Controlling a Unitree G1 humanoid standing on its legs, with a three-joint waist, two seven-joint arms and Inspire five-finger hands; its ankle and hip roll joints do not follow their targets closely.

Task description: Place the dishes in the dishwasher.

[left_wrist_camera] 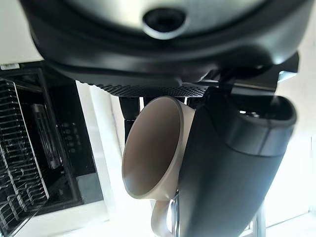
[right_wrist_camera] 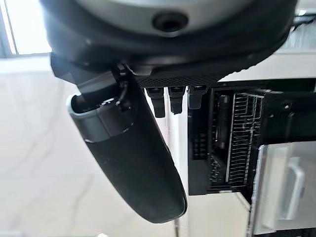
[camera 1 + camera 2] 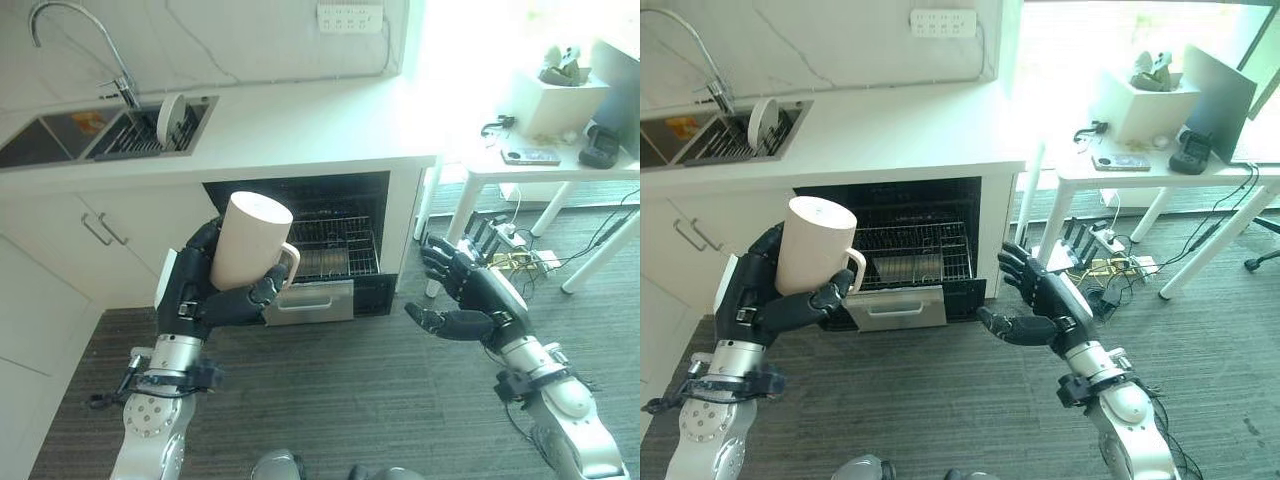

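Note:
My left hand (image 3: 195, 290) is shut on a tall cream mug (image 3: 250, 240), held upside down in front of the open dishwasher (image 3: 340, 215); its thumb curls across the mug's side by the handle. The left wrist view looks at the mug (image 1: 153, 148) from close up. The dishwasher's wire rack (image 3: 335, 245) is pulled partly out, with a grey drawer front (image 3: 310, 303) below it. My right hand (image 3: 465, 300) hovers open to the right of the dishwasher, fingers spread, holding nothing. A white plate (image 3: 170, 120) stands in the sink's rack (image 3: 150, 130).
The white countertop (image 3: 310, 125) runs above the dishwasher, with a sink and tap (image 3: 115, 70) at the left. A white side table (image 3: 550, 165) with small devices stands at the right, a power strip and wires (image 3: 510, 245) beneath it. White cabinets (image 3: 60, 250) at left.

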